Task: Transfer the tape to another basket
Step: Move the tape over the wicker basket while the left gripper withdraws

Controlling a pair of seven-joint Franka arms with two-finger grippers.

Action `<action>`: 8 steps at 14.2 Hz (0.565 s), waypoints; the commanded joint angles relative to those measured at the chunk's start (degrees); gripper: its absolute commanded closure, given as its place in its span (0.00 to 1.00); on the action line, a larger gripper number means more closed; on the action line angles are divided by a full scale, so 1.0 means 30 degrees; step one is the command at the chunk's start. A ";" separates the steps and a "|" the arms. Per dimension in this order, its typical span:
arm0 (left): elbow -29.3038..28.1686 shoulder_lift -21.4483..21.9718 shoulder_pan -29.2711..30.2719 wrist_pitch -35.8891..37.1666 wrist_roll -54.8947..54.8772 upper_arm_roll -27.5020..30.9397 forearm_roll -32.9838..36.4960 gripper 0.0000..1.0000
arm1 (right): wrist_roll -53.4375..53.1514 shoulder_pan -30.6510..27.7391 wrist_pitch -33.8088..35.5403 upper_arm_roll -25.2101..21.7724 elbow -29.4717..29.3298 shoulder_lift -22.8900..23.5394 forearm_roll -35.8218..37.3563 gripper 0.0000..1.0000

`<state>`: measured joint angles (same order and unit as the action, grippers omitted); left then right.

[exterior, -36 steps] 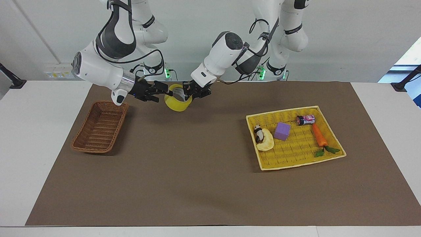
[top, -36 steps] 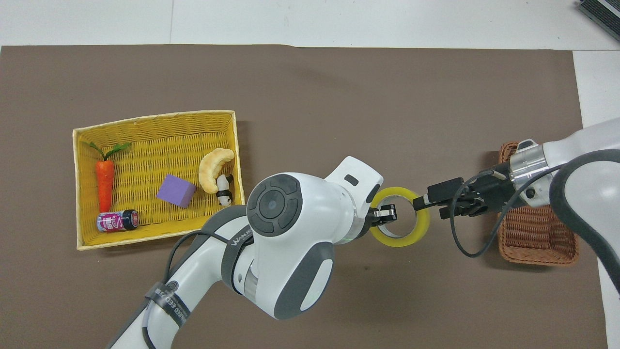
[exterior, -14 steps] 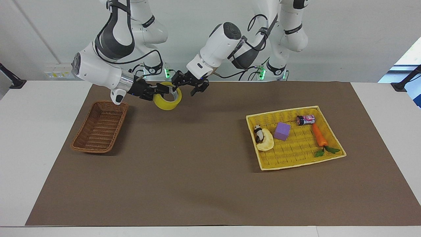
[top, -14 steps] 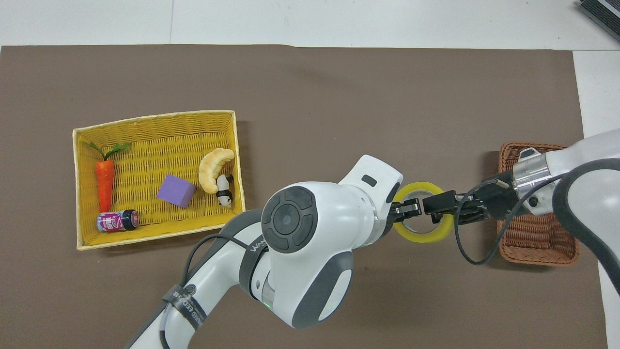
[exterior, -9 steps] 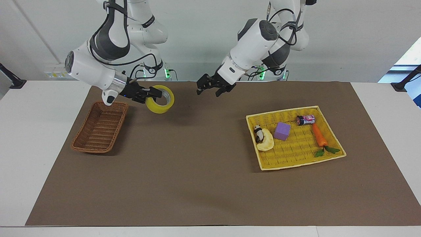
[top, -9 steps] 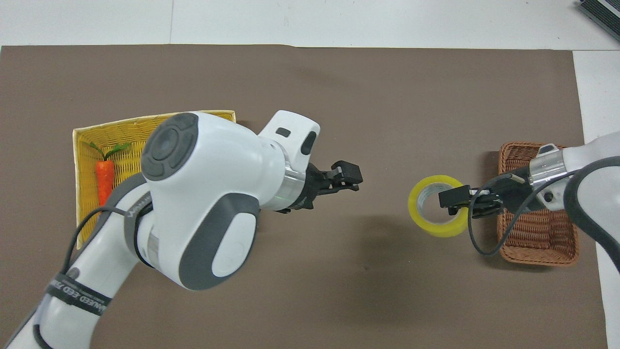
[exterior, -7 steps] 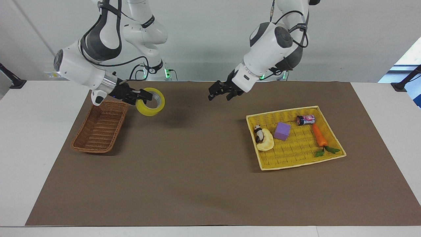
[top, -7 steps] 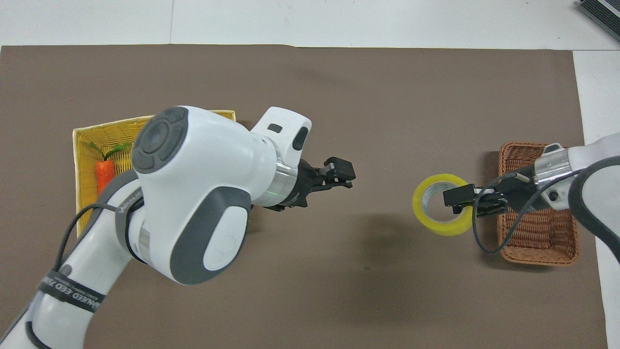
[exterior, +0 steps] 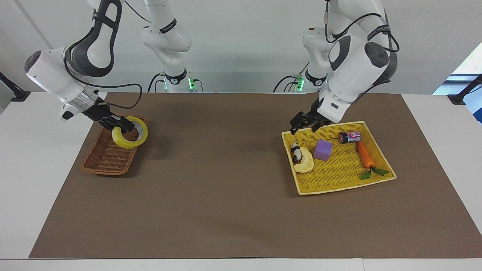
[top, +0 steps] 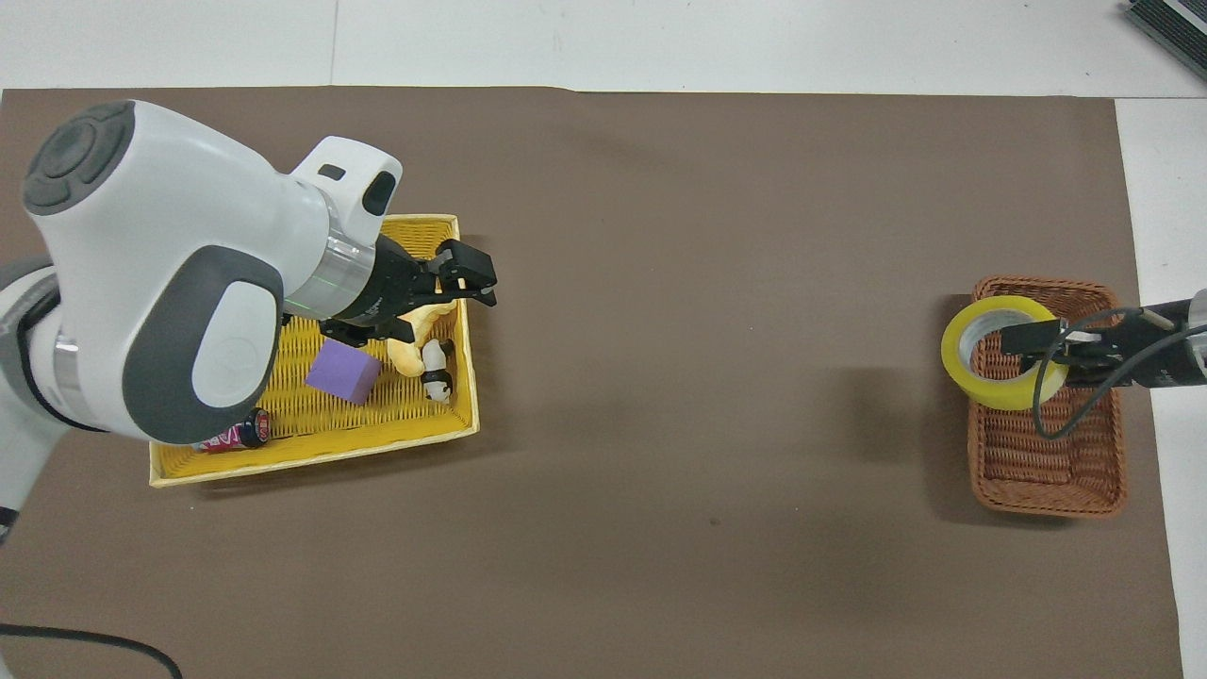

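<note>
The tape (exterior: 124,143) hangs in the air in the right gripper (exterior: 126,128), at mid-height of the facing view toward the right arm's end of the table. The fingers are closed on the roll's wall, one inside the white core and one outside. That suits a ring shape, since the wall is thin enough to pinch while the whole roll is too wide to span. The roll sits tilted, with its hole facing partly upward.

The tape is over the basket (exterior: 107,165), above the long rim that faces the middle of the table. In the overhead view the tape (top: 962,372) covers that rim of the basket (top: 1047,505) in the middle band of the frame, so part of the roll probably overhangs the mat. It appears to be above the wicker, not touching it. The carry looks nearly complete, but the roll seems to need shifting farther over the inside before release. Otherwise it could catch the rim and roll off.

The left gripper (exterior: 302,128) is wide open and holds nothing. It is passing over the edge of the yellow tray (exterior: 339,188) that faces the middle of the table, in the upper half of the facing view. It plays no part in the placing and appears to be moving clear of the other arm.

In the tray lie a cube (exterior: 323,149), a carrot (exterior: 365,155), a can (exterior: 350,137) and a panda (exterior: 296,152) beside a banana (exterior: 305,162). None of them touches either gripper.
</note>
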<state>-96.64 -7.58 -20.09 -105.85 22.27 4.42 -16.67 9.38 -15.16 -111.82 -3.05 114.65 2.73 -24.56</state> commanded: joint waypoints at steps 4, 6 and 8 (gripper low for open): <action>0.0451 0.1148 0.4088 0.2407 -0.7098 -0.0271 0.2179 0.00 | 0.2438 -0.1798 -0.0928 0.0139 -0.0660 0.1928 -0.1541 1.00; 0.1387 0.1148 0.4236 0.3431 -0.7831 -0.0214 0.4056 0.00 | 0.3429 -0.2326 -0.0928 0.0139 -0.0514 0.2515 -0.1541 1.00; 0.2178 0.1148 0.4701 0.4542 -0.8885 -0.0183 0.4821 0.00 | 0.3728 -0.2474 -0.0928 0.0139 -0.0280 0.2634 -0.1541 1.00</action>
<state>-92.92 -4.18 -7.41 -96.24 -1.59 4.50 -5.29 18.29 -21.45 -114.82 -3.15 114.02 10.11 -27.95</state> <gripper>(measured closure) 0.000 1.000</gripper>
